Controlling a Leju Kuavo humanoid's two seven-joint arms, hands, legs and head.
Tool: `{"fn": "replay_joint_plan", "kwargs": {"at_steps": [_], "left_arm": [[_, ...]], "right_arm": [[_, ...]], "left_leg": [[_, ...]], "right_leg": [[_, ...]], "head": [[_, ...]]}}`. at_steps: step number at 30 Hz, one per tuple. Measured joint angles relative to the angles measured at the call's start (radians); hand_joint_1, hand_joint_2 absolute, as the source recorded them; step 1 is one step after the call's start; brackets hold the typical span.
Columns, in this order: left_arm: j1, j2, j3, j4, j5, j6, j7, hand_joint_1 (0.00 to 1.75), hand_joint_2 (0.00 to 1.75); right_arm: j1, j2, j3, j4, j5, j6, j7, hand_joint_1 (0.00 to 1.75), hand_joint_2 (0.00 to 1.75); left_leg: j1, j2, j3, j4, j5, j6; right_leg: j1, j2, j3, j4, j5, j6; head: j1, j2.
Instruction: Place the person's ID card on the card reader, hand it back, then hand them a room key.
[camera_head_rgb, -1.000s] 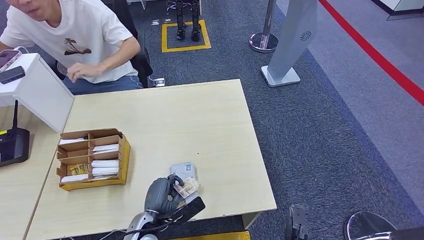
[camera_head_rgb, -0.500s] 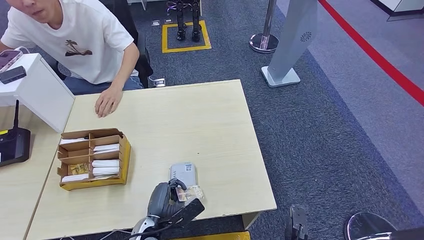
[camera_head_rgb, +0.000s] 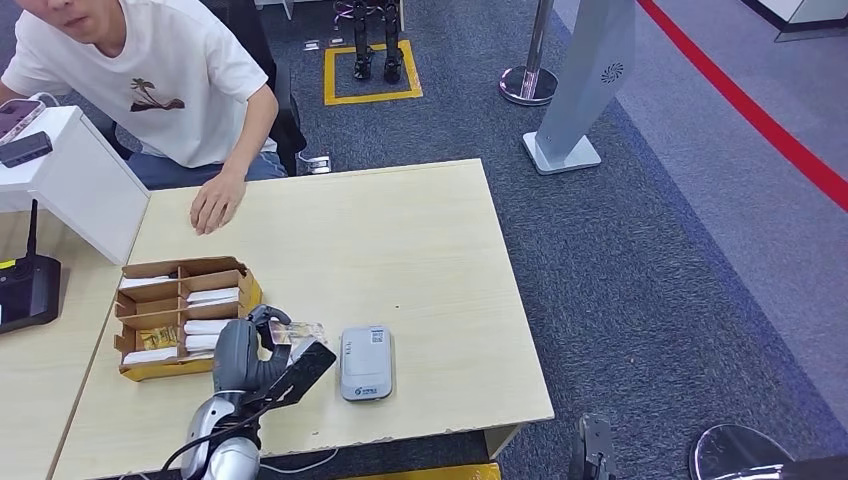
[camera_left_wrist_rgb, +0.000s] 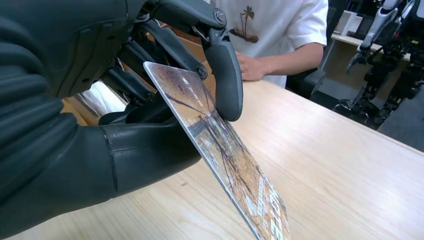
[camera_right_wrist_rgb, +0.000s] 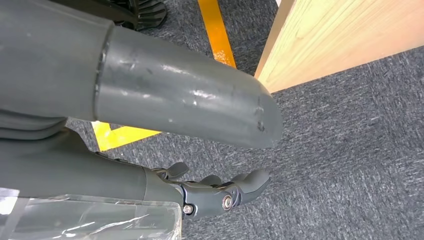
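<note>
Several white cards lie in the compartments of the cardboard box (camera_head_rgb: 185, 318) at the left side of the tabletop (camera_head_rgb: 400, 250); I judge that these are the room keys, kept near the left arm so that it can take one for the last step. Just right of the box, the left robot hand (camera_head_rgb: 250, 350) grasps the ID card (camera_head_rgb: 297, 331), pinched between the thumb and the darker fingers (camera_left_wrist_rgb: 227, 75), so that most of the card sticks out free. It is held above the wood and tilted, with its free end down toward the tabletop. Right of the card, the grey card reader (camera_head_rgb: 366, 362) lies flat near the front edge with nothing on it. The person's hand (camera_head_rgb: 215, 203) rests on the far edge, probably waiting for the card. The right robot hand (camera_right_wrist_rgb: 220, 192) hangs beside the tabletop above the carpet, its fingers loosely curled and holding nothing.
</note>
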Motion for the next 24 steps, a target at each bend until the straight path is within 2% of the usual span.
{"fn": "replay_joint_plan", "kwargs": {"at_steps": [10,18,24], "left_arm": [[-0.002,0.031,0.074,-0.078,0.04,0.073,-0.018,1.75,1.75],[0.0,0.097,0.209,-0.108,0.076,0.128,-0.035,1.75,1.75],[-0.004,0.128,0.264,-0.107,0.065,0.135,-0.024,1.75,1.75]], "right_arm": [[0.002,0.0,0.0,0.001,0.0,0.008,-0.006,0.0,0.0],[0.033,-0.01,0.0,0.009,0.009,-0.004,-0.006,0.0,0.0],[0.033,-0.012,0.0,0.011,0.012,-0.004,-0.005,0.0,0.0]], "left_leg": [[0.001,0.0,0.0,0.0,0.0,0.0],[0.001,0.001,0.0,0.0,0.0,0.0],[0.001,0.001,0.0,0.0,0.0,0.0]], "right_leg": [[0.0,0.0,0.0,0.0,0.0,0.0],[0.0,0.001,-0.001,0.0,0.0,0.0],[0.0,0.0,0.0,0.0,0.0,0.0]], "head": [[0.0,0.0],[0.0,0.0],[0.0,0.0]]}}
